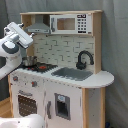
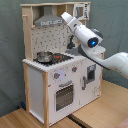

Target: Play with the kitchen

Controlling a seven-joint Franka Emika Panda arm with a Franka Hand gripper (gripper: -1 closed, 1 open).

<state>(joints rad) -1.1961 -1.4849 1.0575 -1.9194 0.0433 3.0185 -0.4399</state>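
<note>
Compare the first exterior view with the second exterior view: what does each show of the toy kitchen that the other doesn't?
Only the first exterior view shows the black faucet, the sink and the microwave face on. Only the second exterior view shows the kitchen's plain side panel; there the arm hides the sink area. Both exterior views share the grey hood, the pot on the stovetop and the oven door. The tool is visible in both.
</note>
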